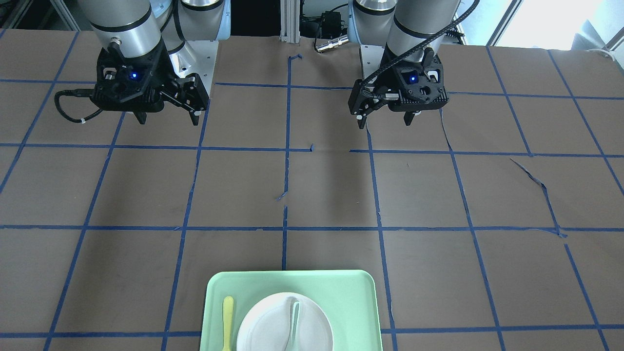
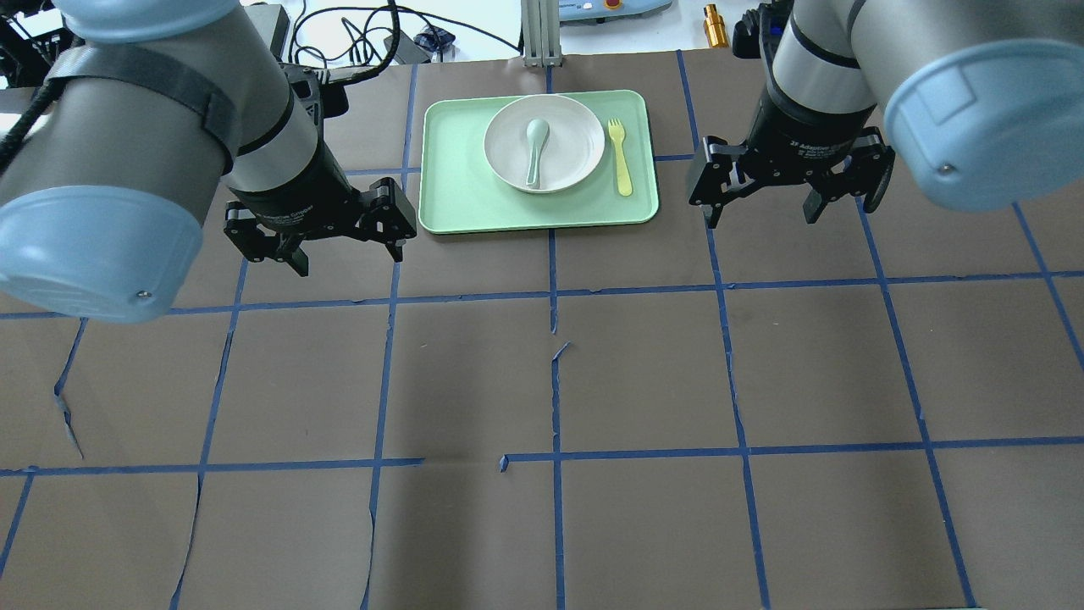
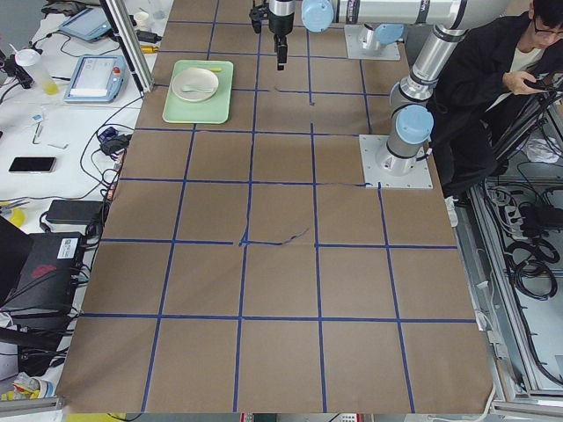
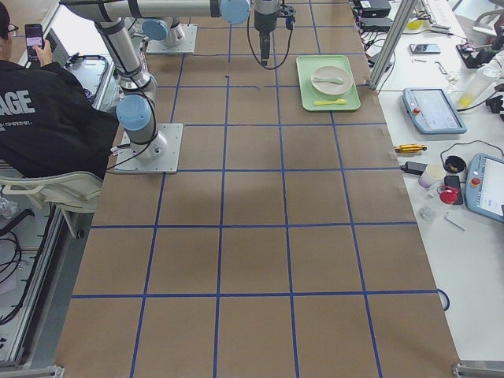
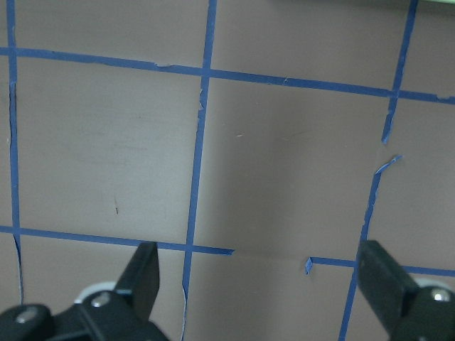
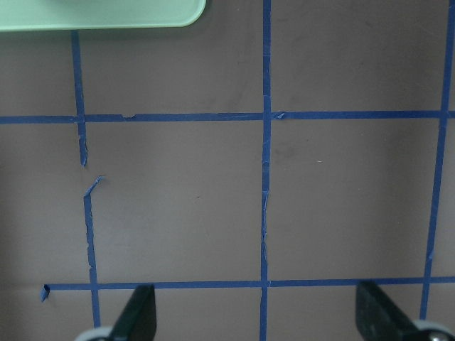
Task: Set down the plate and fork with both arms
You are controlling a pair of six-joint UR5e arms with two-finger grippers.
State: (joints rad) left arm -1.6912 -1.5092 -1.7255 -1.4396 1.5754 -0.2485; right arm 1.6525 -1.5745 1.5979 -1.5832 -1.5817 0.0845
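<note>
The off-white plate (image 2: 544, 142) sits on the mint-green tray (image 2: 457, 191) at the table's far middle, with a grey-green spoon (image 2: 535, 148) lying in it. The pale-yellow fork (image 2: 621, 157) lies on the tray to the plate's right. The plate (image 1: 273, 329) and the fork (image 1: 227, 314) also show in the front-facing view. My left gripper (image 2: 347, 254) hangs open and empty above the table, left of the tray. My right gripper (image 2: 762, 212) hangs open and empty, right of the tray. Both wrist views show only bare table between open fingers.
Brown paper with blue tape grid lines covers the table (image 2: 550, 381). Cables and a gold fitting (image 2: 716, 25) lie beyond the far edge. A seated person in black (image 3: 493, 79) is beside the robot's base. Tablets and small items (image 4: 429, 110) lie on the side bench.
</note>
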